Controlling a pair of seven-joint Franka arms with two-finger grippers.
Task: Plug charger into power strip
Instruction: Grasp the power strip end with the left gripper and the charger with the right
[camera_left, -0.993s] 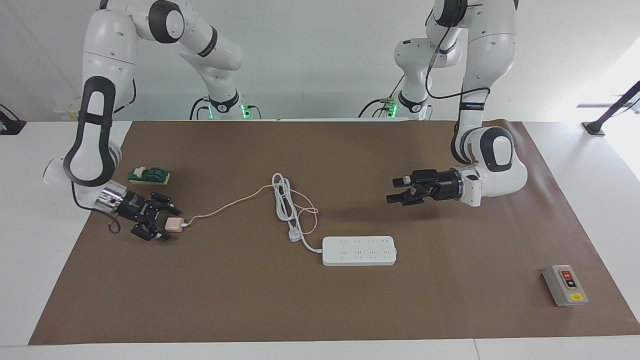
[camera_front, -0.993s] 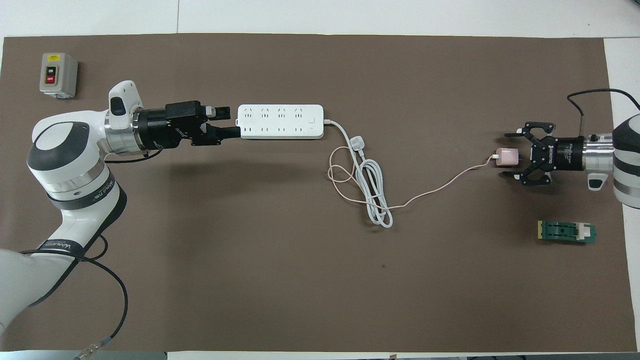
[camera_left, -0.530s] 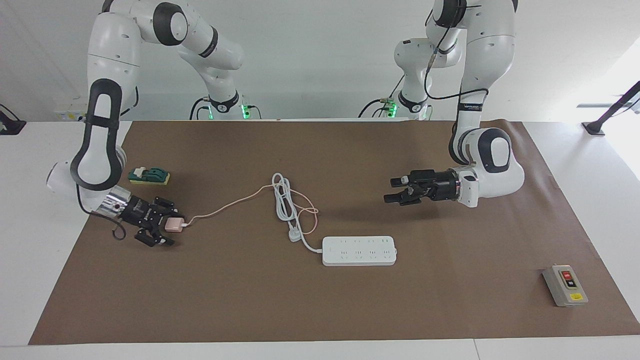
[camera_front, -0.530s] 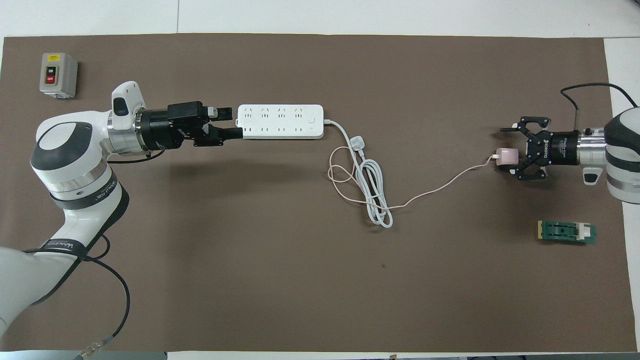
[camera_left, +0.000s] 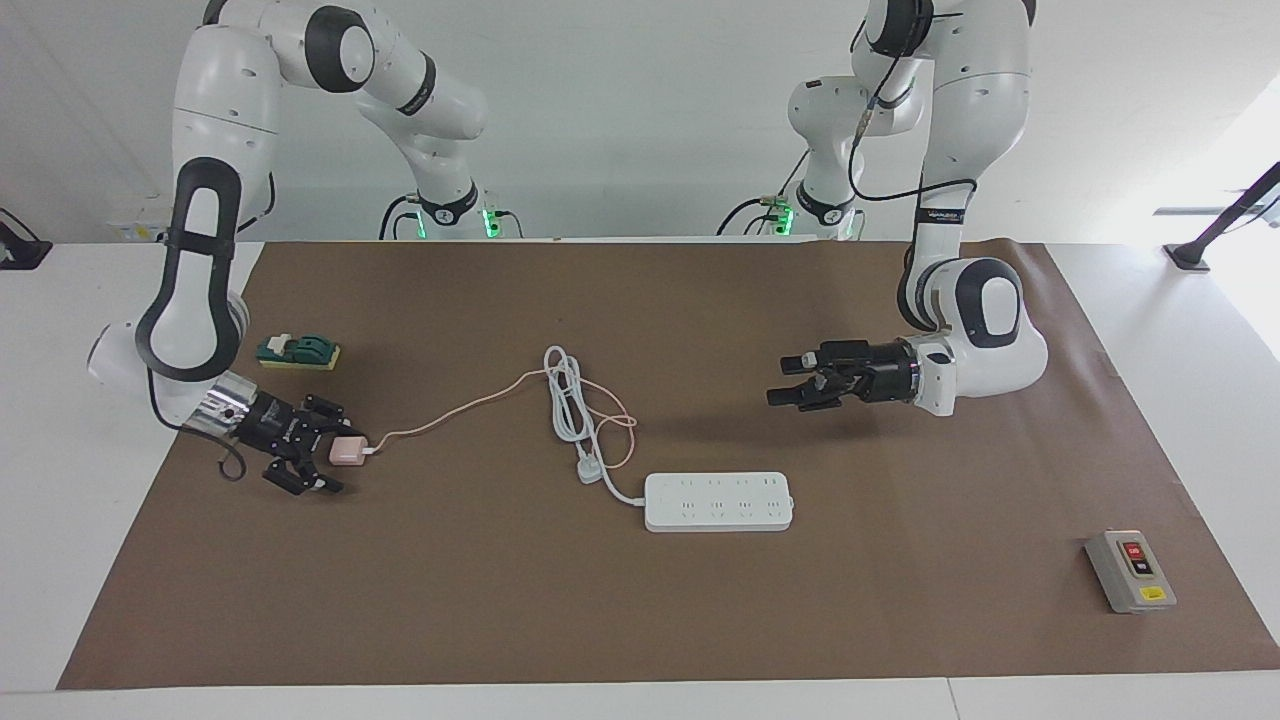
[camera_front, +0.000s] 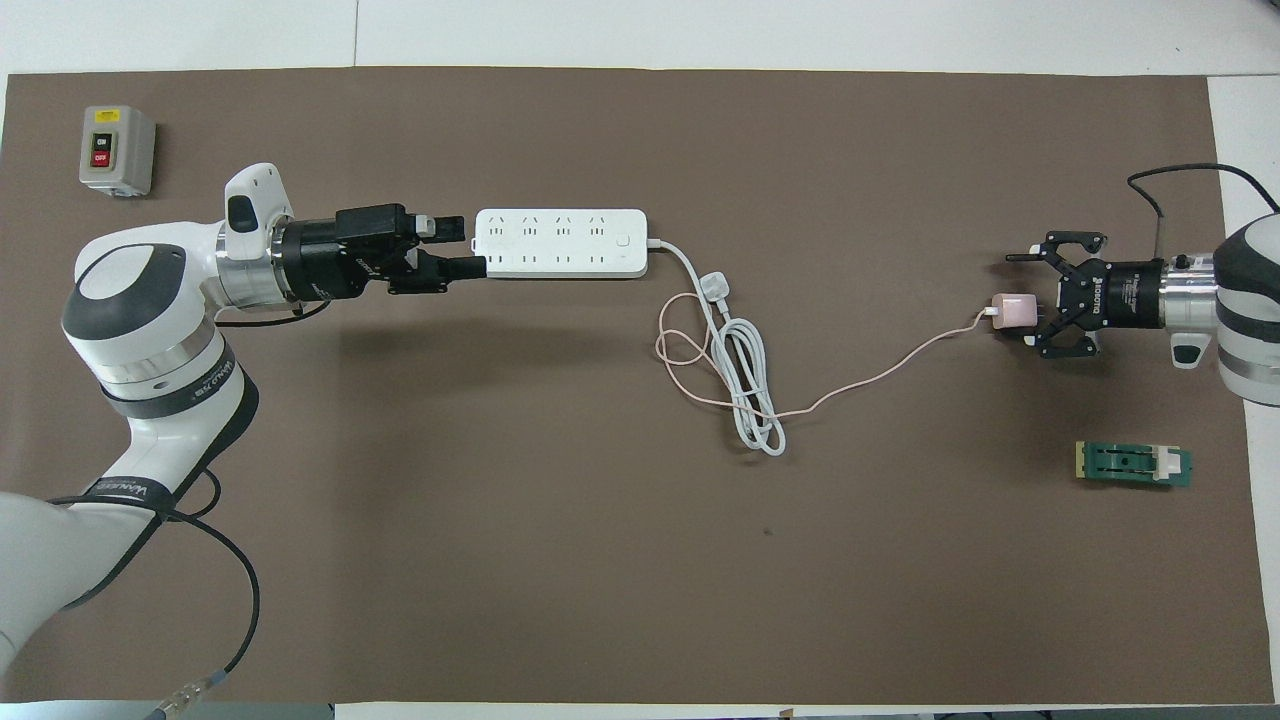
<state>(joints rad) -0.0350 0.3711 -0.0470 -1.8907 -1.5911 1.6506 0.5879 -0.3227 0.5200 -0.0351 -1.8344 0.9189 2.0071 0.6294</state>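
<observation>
The pale-pink charger lies on the brown mat toward the right arm's end, prongs facing my right gripper. That gripper is low at the mat and open, its fingers on either side of the charger. A thin pink cable runs from the charger to mid-table. The white power strip lies flat, sockets up. My left gripper hangs open above the mat, over the strip's end toward the left arm.
The strip's thick white cord is coiled with its white plug beside the strip. A grey switch box sits at the left arm's end. A green block lies near the right arm.
The right gripper has shifted slightly sideways, its fingers narrowing a little around the charger. The left gripper has barely drifted.
</observation>
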